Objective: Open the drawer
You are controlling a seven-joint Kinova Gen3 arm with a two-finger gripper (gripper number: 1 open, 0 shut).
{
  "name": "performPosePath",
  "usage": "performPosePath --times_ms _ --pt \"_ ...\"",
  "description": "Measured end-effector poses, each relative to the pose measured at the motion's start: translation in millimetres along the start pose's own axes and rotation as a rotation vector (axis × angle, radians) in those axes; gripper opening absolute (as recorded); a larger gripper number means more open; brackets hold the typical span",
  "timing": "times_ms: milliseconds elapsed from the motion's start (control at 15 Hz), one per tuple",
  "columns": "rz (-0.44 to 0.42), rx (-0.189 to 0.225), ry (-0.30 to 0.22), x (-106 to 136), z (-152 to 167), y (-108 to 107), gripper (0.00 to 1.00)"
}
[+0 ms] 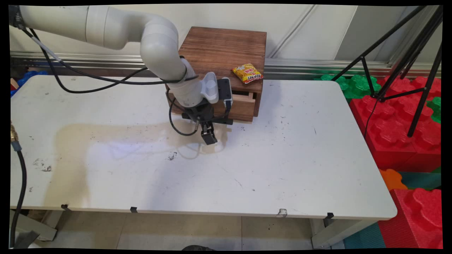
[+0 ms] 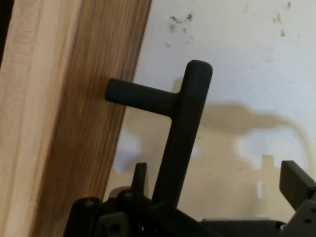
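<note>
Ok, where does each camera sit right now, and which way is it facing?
Main view: fixed above the table's near side, looking down across it to the wall; shows the white arm and gripper in front of the wooden drawer box.
Hand view: on the hand, looking along the gripper at the drawer front and its black handle; linkage and open fingers show at the bottom edge.
Shared: drawer front, handle, table.

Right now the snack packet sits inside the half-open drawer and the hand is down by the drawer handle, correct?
Not quite: in the main view the snack packet lies on top of the wooden box, not inside the drawer. The hand is by the handle.
</note>
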Motion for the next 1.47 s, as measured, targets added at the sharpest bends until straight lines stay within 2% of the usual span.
performPosePath --times_ms 1000,1467 --pt "-0.095 -0.036 -0.036 -8.5 -25.7 64.4 1.0" --pt "-0.089 -0.058 -0.051 -13.9 -37.4 94.3 1.0"
